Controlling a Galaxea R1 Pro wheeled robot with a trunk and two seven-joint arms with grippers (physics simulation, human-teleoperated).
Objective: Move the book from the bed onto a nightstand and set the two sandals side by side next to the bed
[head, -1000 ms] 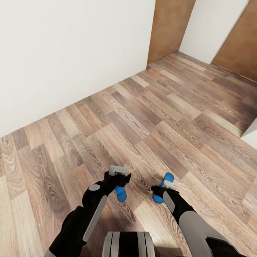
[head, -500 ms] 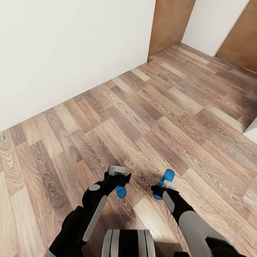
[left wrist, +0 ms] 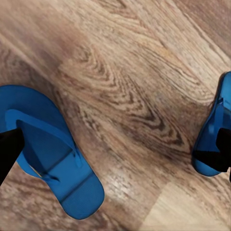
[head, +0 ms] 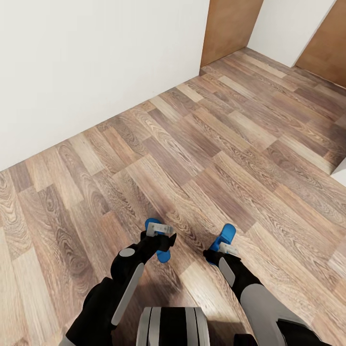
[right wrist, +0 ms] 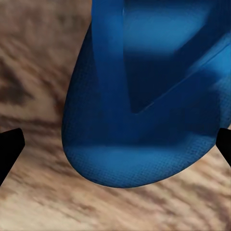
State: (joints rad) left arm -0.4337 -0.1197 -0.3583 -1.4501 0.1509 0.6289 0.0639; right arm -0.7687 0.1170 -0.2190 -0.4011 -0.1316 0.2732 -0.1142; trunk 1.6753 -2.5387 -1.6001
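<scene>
Head view first: both arms reach down over the plank floor (head: 202, 144), and two blue sandals lie flat on it, the left sandal (head: 158, 240) partly under the left gripper (head: 160, 230) and the right sandal (head: 225, 236) just ahead of the right gripper (head: 226, 249). A white wall (head: 86, 67) runs well beyond them; no bed is in sight, so I judge the pair is not yet set by it. Whether either gripper grips anything cannot be told from up here. Left wrist view: the left sandal (left wrist: 48, 149) lies sole-down with its strap up, the dark fingertip at the frame edge overlapping its side, while the right sandal (left wrist: 214, 130) rests well apart across bare floor; how wide the jaws stand I cannot tell. Right wrist view: the right sandal (right wrist: 149, 91) sits very close, off to the right between two dark fingertips spread wide apart, the right one overlapping its edge, so that gripper is open and empty, probably lined up to straddle the sandal for a pickup.
</scene>
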